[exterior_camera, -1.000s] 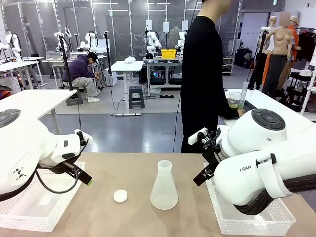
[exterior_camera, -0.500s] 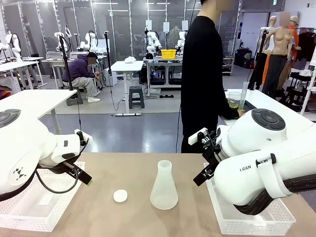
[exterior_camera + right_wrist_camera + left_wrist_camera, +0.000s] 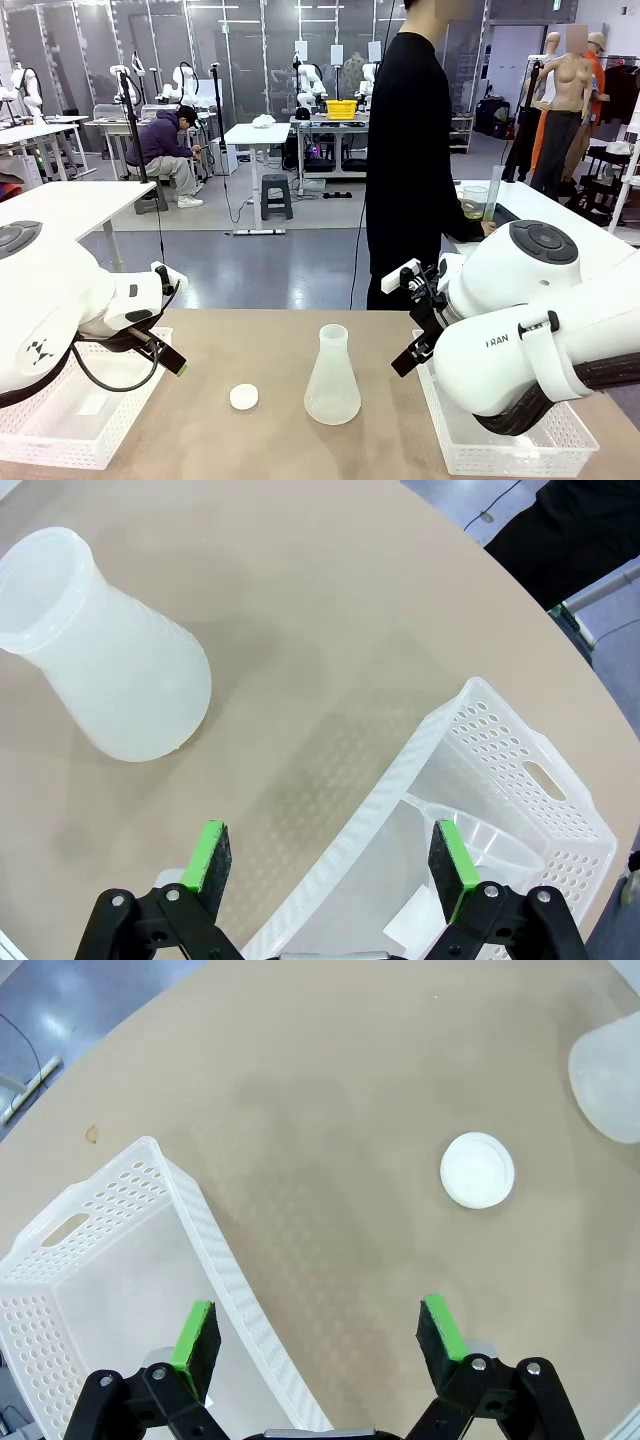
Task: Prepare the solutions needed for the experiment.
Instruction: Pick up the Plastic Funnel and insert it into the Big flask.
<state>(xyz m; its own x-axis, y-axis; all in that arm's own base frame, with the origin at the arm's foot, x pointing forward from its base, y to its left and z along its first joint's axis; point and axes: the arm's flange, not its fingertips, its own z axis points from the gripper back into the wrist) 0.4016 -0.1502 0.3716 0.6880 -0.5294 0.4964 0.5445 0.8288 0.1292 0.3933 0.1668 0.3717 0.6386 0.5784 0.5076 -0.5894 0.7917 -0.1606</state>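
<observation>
We count one translucent conical flask (image 3: 332, 385), one round white cap (image 3: 243, 397) and two perforated plastic baskets, left basket (image 3: 60, 432) and right basket (image 3: 500, 457), on the tan worktop (image 3: 250, 340). The left claw (image 3: 318, 1320) and right claw (image 3: 335, 852) gape empty. The solutions (image 3: 473, 211) tint a beaker (image 3: 474, 197) beside the person (image 3: 410, 150). The right arm (image 3: 520, 355) reads "FRAN".
</observation>
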